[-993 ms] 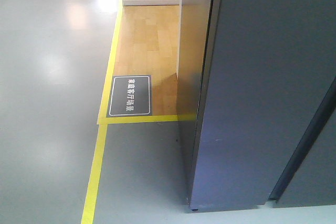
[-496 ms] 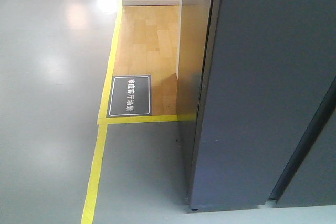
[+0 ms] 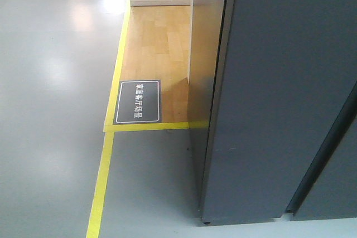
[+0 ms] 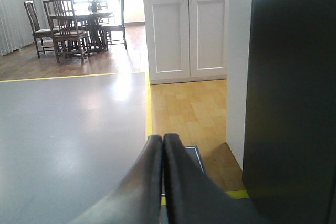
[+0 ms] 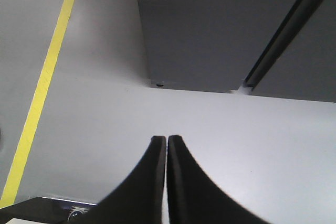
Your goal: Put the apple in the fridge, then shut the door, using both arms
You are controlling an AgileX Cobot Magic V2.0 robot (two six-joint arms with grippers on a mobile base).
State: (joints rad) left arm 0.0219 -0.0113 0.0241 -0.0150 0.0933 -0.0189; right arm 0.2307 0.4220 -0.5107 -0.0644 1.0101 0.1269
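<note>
Apple was in no view, so its place could not be told; neither gripper had it. The left gripper had its jaws pressed together with nothing between them, and the right gripper stood the same, tips meeting and empty. Ahead of the left jaws lay grey floor, then a yellow tape line and wood flooring, with a white cabinet beyond and the dark fridge close on their right side. Below and ahead of the right jaws was pale floor, then the fridge base, with the door past a dark gap to the right; whether it stood shut or ajar was unclear. Judging by kind, an apple should be light, firm, round and smooth-skinned, apt to roll or slip and to bruise; the best hold would be across its widest middle, with moderate squeeze.
</note>
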